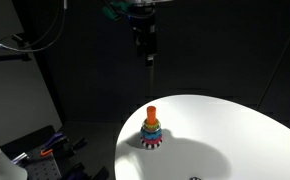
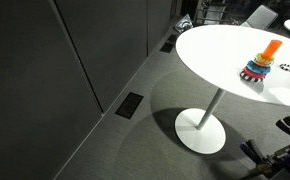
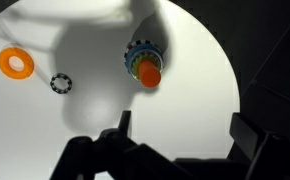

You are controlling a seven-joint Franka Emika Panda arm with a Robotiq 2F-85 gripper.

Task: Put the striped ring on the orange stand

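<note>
The orange stand (image 1: pixel 151 110) stands upright on the round white table (image 1: pixel 235 125) with several rings stacked around it. The striped ring (image 1: pixel 150 143), black and white, lies at the bottom of that stack as its widest ring. The stand (image 2: pixel 273 47) and striped ring (image 2: pixel 252 78) also show in both exterior views. From above, the wrist view shows the stand's top (image 3: pixel 149 75) and the striped rim (image 3: pixel 133 52) around it. My gripper (image 1: pixel 145 50) hangs high above the stack. Its jaws (image 3: pixel 185 135) are open and empty.
A plain orange ring (image 3: pixel 16 63) and a small black-and-white ring (image 3: pixel 59 83) lie loose on the table to one side of the stack. The table edge (image 3: pixel 230 70) curves close by. The surroundings are dark walls and carpet floor (image 2: pixel 105 130).
</note>
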